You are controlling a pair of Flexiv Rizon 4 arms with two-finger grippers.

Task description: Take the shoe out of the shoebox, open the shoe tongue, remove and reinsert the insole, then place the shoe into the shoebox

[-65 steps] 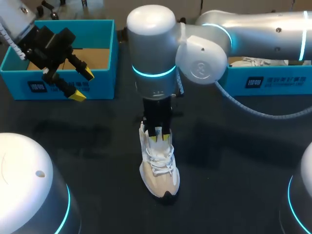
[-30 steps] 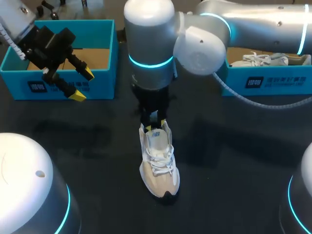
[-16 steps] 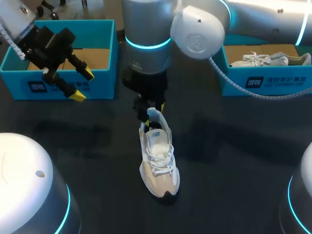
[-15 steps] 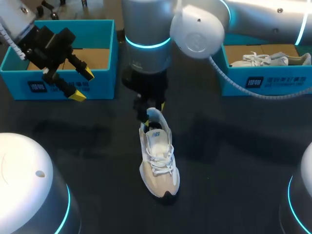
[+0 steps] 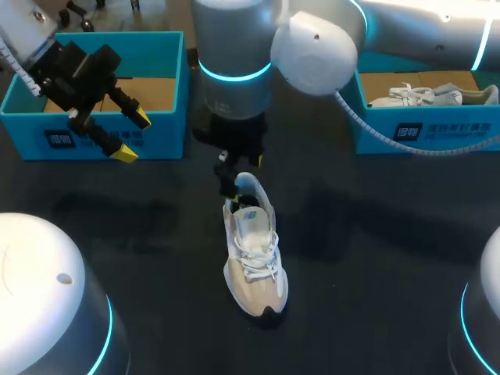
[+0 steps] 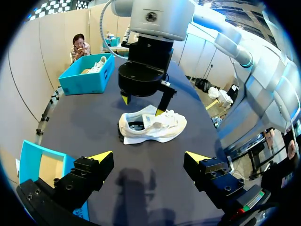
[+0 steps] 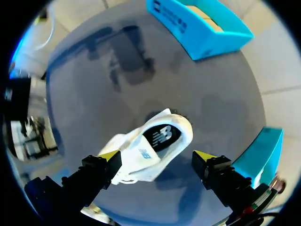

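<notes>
Shoe point(image 5: 254, 254) upright beneath wide-open right gripper point(image 5: 238, 164); an off-centre descent may tip it or miss the insole point(image 7: 161, 136).

In the head view the right arm point(image 5: 312, 47) leaves most of its own pincer point(image 5: 239, 166) in sight, but whether the tips touch the shoe point(image 5: 254, 258) cannot be told. At upper right the shoebox point(image 5: 422, 133) is cut by the frame's edge, its rear wall behind the arm.
</notes>
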